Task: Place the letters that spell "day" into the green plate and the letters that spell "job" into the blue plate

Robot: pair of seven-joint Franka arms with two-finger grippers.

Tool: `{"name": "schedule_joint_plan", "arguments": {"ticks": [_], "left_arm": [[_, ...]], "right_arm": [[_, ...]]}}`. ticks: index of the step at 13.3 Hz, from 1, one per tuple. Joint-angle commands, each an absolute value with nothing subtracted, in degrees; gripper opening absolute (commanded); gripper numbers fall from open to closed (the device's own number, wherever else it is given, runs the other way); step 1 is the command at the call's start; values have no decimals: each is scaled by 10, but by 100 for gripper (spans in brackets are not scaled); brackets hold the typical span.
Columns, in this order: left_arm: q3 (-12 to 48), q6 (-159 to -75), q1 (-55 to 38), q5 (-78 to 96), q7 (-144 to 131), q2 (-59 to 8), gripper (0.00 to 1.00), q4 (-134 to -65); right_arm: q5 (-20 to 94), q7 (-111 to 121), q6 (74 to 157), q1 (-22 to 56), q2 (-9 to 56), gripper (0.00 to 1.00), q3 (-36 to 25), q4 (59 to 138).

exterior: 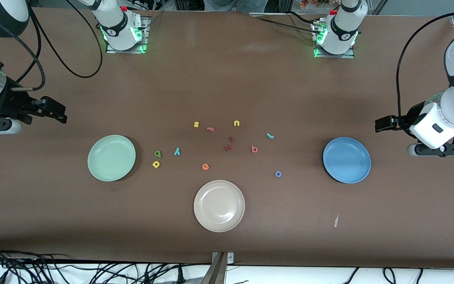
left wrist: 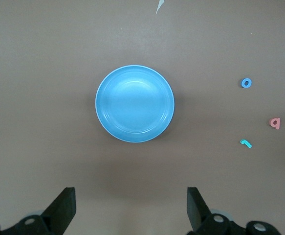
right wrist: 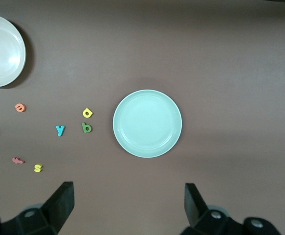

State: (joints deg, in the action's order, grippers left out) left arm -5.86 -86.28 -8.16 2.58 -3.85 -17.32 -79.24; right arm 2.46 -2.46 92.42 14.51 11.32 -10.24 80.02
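Day letters (exterior: 163, 156) are lying just beside the green plate (exterior: 111, 157), job letters (exterior: 267, 152) scattered nearer the blue plate (exterior: 346, 159). Tiny, light, flat (pinch edges from above). Left gripper (exterior: 377, 125) and right gripper (exterior: 62, 114) are waiting at the table ends, fingers spread, holding nothing.

White arms, black claws, black cables, green base LEDs

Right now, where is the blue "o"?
In the front view, the blue "o" lies on the table between the beige plate and blue plate, untouched.
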Motion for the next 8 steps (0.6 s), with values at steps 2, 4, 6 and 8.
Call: {"name": "schedule_joint_plan", "arguments": {"ticks": [2, 4, 6, 8], "left_arm": [[-59, -852, -83, 29, -33, -167, 100, -789], [-59, -852, -83, 29, -33, -167, 100, -789], [-60, -851, -83, 30, -32, -167, 100, -789], [-60, -848, -83, 29, -32, -167, 100, -789]], "right_arm": [[33, -25, 922, 141, 112, 100, -102, 795], [30, -25, 922, 141, 112, 100, -102, 795], [26, -25, 922, 142, 112, 100, -101, 795], [27, -24, 926, 142, 112, 100, -101, 795]]}}
